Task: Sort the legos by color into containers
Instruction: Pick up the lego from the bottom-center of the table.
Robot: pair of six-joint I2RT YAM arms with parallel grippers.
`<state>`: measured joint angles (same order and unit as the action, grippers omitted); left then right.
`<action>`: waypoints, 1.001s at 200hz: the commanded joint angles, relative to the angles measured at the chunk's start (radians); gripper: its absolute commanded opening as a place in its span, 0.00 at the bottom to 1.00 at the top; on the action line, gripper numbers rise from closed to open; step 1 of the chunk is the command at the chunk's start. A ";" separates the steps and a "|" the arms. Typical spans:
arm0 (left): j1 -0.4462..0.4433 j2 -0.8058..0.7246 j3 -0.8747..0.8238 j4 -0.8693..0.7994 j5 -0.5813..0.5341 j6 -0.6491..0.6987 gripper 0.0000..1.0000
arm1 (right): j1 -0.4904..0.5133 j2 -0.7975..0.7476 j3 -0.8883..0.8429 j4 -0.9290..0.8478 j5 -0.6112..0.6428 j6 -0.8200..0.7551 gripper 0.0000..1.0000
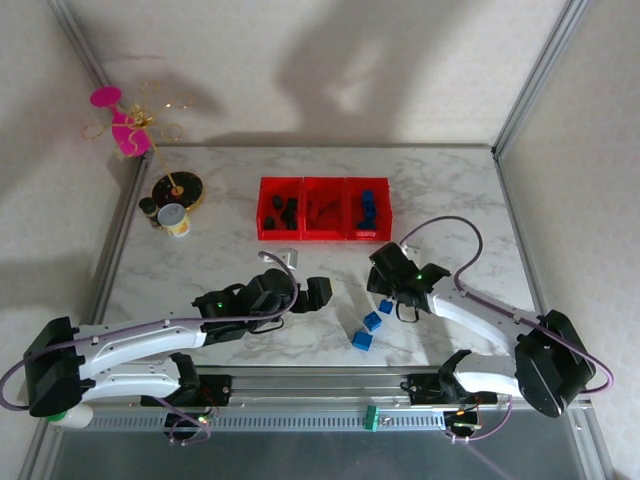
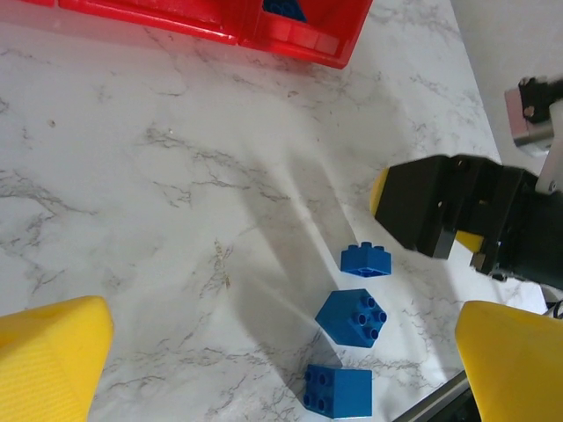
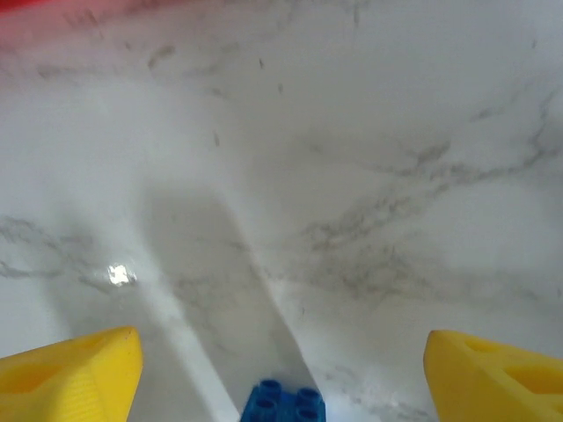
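Observation:
The red containers (image 1: 323,208) stand in a row at mid-table, with black legos (image 1: 283,212) in the left bin, red ones in the middle and blue ones (image 1: 368,208) in the right. Three blue legos lie loose near the front edge (image 1: 385,306) (image 1: 372,321) (image 1: 361,340), also seen in the left wrist view (image 2: 367,258) (image 2: 352,317) (image 2: 339,390). My right gripper (image 1: 386,292) (image 3: 281,378) hangs open over the nearest one (image 3: 283,404), its yellow fingers (image 3: 70,374) far apart and not touching it. My left gripper (image 1: 325,292) (image 2: 281,369) is open and empty, left of the bricks.
A black-and-gold disc stand (image 1: 178,188) with a pink ornament (image 1: 125,125) and a small cup (image 1: 175,220) sits at the back left. A small pale piece (image 1: 288,257) of my left gripper's mount shows in front of the bins. The metal rail (image 1: 330,378) runs just in front of the loose bricks.

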<state>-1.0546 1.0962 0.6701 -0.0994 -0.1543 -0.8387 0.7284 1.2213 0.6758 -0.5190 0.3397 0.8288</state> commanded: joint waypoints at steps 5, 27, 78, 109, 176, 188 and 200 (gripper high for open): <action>-0.014 0.009 -0.007 0.021 -0.032 -0.019 1.00 | 0.036 -0.027 -0.044 -0.009 -0.011 0.115 0.84; -0.017 0.010 -0.010 0.021 -0.036 -0.022 1.00 | 0.076 -0.019 -0.071 0.013 -0.029 0.154 0.80; -0.021 0.012 -0.009 0.016 -0.040 -0.021 1.00 | 0.103 -0.001 -0.121 0.056 -0.036 0.196 0.62; -0.020 0.014 -0.007 0.016 -0.044 -0.019 1.00 | 0.110 0.026 -0.124 0.063 -0.027 0.192 0.52; -0.019 0.027 -0.001 0.011 -0.050 -0.010 1.00 | 0.110 0.017 -0.114 0.073 -0.012 0.162 0.33; -0.019 0.027 0.002 0.007 -0.051 -0.007 1.00 | 0.109 0.008 -0.097 0.060 0.003 0.151 0.32; -0.019 0.022 0.002 0.007 -0.058 -0.005 0.99 | 0.110 0.001 -0.071 0.042 0.024 0.138 0.31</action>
<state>-1.0657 1.1164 0.6689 -0.0875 -0.1806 -0.8455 0.8291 1.2396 0.5629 -0.4347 0.3149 0.9943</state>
